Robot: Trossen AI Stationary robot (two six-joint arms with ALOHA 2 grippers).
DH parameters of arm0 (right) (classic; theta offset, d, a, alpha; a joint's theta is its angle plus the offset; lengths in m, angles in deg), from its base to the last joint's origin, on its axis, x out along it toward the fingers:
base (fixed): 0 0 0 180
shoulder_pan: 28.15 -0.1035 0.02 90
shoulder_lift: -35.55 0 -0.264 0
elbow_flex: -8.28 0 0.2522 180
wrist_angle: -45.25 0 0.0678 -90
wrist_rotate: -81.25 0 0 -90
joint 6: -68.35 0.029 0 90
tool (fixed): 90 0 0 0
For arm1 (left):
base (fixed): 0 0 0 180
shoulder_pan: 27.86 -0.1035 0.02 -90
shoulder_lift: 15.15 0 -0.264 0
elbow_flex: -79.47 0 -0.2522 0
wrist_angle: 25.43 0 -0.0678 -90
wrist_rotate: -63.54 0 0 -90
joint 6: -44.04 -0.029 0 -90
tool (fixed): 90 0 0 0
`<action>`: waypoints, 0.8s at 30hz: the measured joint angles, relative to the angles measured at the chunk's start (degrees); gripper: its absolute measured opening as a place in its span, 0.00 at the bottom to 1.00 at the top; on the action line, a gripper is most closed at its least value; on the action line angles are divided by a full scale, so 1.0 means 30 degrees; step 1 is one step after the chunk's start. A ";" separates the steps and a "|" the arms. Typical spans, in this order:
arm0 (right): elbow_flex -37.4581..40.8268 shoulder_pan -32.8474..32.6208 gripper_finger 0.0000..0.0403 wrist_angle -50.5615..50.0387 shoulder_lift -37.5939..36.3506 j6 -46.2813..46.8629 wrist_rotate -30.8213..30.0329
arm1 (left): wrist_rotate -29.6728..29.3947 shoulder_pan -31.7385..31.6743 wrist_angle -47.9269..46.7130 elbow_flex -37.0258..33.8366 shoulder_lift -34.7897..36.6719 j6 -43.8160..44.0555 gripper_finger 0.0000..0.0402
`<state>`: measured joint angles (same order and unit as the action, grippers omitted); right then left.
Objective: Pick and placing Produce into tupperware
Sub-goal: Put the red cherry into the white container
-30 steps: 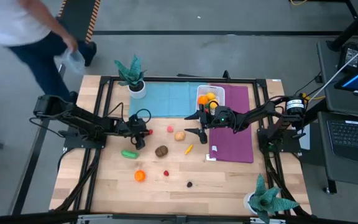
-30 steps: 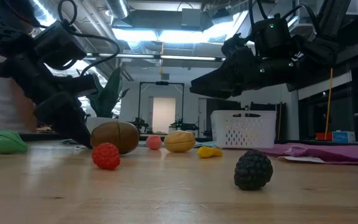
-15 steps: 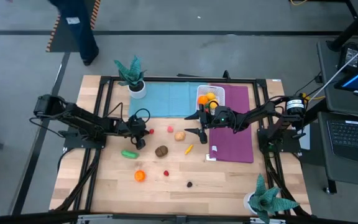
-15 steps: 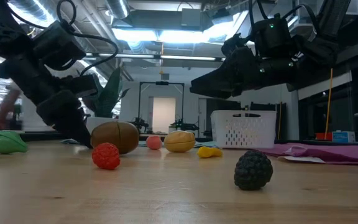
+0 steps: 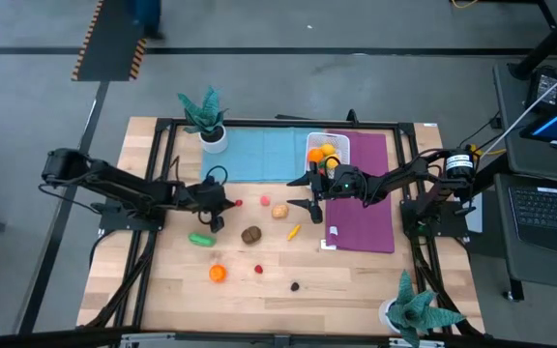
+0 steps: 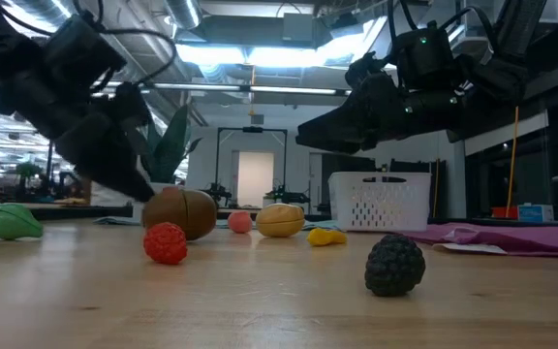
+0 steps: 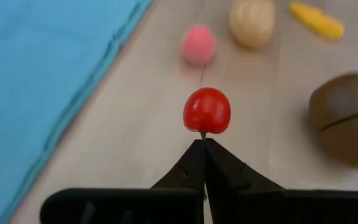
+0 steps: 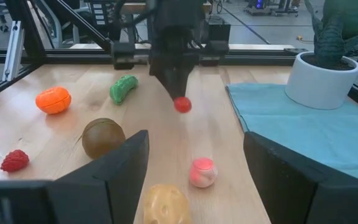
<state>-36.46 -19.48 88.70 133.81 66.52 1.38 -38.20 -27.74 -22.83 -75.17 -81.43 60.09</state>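
Observation:
My left gripper (image 7: 204, 147) is shut on a small red tomato (image 7: 207, 110), left of the table's middle (image 5: 237, 203). My right gripper (image 5: 312, 191) hangs open above the wood just in front of the white tupperware (image 5: 328, 149), which holds orange and yellow pieces. Loose produce lies on the wood: a pink piece (image 5: 264, 201), a tan potato (image 5: 280, 211), a brown fruit (image 5: 250, 234), a yellow piece (image 5: 294, 232), a green one (image 5: 201, 239), an orange (image 5: 218, 274), a red berry (image 5: 258, 270) and a dark berry (image 5: 295, 286). My left gripper pinches the tomato's thin green stem (image 7: 202, 133) between the very tips of its two fingers. The fingers slant down from the table's left side. The tomato sticks out beyond the fingertips (image 8: 182, 104) and looks lifted just clear of the wood.
A blue mat (image 5: 259, 153) lies at the back and a purple mat (image 5: 361, 198) at the right, under the tupperware. Teal potted plants stand at the far left (image 5: 206, 116) and near right (image 5: 416, 309). A black frame rims the table.
My left gripper has risen from the table and tipped more level, with the red tomato at its tips. A person behind the table has walked almost out of the high view.

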 joint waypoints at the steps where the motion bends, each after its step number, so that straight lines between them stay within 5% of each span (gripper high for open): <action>1: 0.0000 0.0000 0.66 -0.0007 0.0000 -0.0007 0.0000 | -0.0044 0.0000 0.0002 0.0000 0.0310 -0.0108 0.00; 17: 0.0000 0.0000 0.66 -0.0007 0.0000 -0.0044 0.0000 | -0.0458 -0.0022 0.5453 -0.0135 0.2828 -0.4735 0.00; 24: 0.0000 -0.0001 0.66 -0.0007 0.0000 -0.0044 0.0000 | 0.1395 -0.0029 1.3094 -0.3373 0.2835 -0.4592 0.00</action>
<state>-36.46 -19.49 88.68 133.81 66.39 1.38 -34.02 -27.83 16.45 -85.29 -72.93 46.32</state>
